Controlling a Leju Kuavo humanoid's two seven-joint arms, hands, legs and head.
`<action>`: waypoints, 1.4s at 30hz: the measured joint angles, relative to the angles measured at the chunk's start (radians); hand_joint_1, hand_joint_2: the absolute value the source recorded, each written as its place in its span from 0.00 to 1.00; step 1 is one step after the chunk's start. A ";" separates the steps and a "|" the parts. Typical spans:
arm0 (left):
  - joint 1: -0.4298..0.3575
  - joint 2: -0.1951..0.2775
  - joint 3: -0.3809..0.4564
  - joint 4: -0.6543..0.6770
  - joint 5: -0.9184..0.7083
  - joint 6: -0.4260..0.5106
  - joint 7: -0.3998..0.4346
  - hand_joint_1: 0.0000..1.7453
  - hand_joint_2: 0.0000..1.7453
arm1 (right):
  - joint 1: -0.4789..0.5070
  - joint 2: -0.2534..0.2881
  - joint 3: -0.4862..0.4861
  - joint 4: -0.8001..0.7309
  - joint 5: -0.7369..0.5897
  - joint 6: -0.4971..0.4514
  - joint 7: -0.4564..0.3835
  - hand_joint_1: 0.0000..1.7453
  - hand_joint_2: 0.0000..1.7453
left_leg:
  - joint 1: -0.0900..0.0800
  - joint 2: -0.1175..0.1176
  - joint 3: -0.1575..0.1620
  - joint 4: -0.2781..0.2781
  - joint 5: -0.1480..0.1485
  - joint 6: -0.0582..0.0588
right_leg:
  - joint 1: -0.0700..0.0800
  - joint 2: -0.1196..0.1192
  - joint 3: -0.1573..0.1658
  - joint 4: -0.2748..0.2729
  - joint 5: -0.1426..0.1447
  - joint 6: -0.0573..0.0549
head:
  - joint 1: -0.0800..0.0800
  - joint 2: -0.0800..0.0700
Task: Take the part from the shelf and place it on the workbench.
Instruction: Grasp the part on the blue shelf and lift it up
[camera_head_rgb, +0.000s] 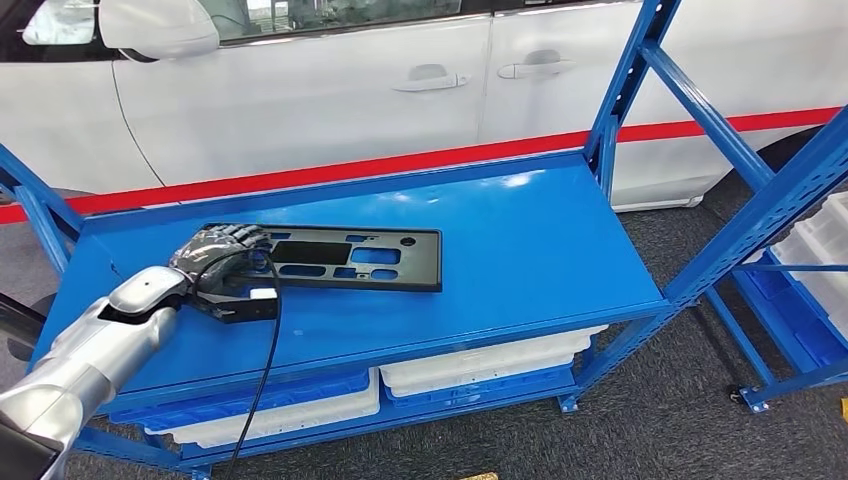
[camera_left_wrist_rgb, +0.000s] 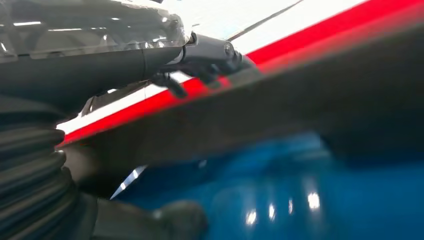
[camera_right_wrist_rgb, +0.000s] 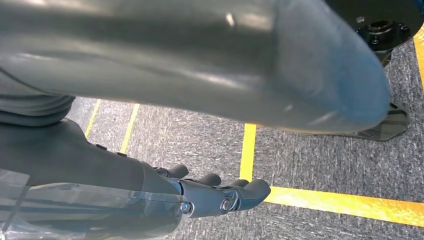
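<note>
White car body (camera_head_rgb: 300, 90): fills the background behind the shelf; two door handles, a side mirror at upper left, and a red stripe (camera_head_rgb: 400, 163) running along its lower edge.

Grey carpeted floor (camera_head_rgb: 660, 420): surrounds the rack; in the right wrist view it carries yellow line markings (camera_right_wrist_rgb: 248, 150).

Blue metal shelf (camera_head_rgb: 540, 240): glossy top deck with light reflections, perforated blue uprights and diagonal braces at the right. A second blue rack stands just beside it at the right edge, holding pale trays.

White bins (camera_head_rgb: 480, 365): two, on the lower level under the top deck, side by side, the right one resting on a blue tray, the left one with a blue tray on top.

Part (camera_head_rgb: 350, 257): flat black rectangular panel with several cut-out openings, lying flat on the left half of the top deck, long side roughly parallel to the car.

Left arm: silver, entering from lower left, with a black cable looping down from the wrist over the shelf front.

Left hand (camera_head_rgb: 215, 252): resting over the left end of the part, fingers laid on top of it; whether it has a grip on the panel cannot be told. The left wrist view is blurred, showing dark fingers (camera_left_wrist_rgb: 210, 57) against the red stripe.

Right hand (camera_right_wrist_rgb: 220, 195): hanging above the floor, holding nothing, fingers loosely extended and close together.
</note>
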 joint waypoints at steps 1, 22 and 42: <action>0.000 -0.001 0.000 0.003 0.000 -0.001 0.000 1.00 1.00 | 0.000 0.000 0.000 0.000 0.000 0.000 0.000 0.00 0.00 | 0.000 0.000 0.000 0.000 0.000 0.000 | 0.000 0.000 0.000 0.000 0.000 0.000 | 0.000 0.000; -0.017 -0.011 0.000 0.020 0.004 -0.003 -0.007 1.00 1.00 | 0.003 0.000 0.000 0.000 -0.002 -0.001 0.000 0.00 0.00 | 0.000 0.000 0.002 0.000 0.000 0.000 | 0.000 0.000 0.002 0.000 0.000 0.000 | 0.000 0.000; 0.019 -0.017 0.015 0.018 0.013 0.119 -0.011 1.00 1.00 | 0.005 0.000 0.000 0.000 -0.011 -0.012 -0.002 0.00 0.00 | 0.000 0.000 0.001 0.000 0.000 0.000 | 0.000 0.000 0.001 0.000 0.000 0.000 | 0.000 0.000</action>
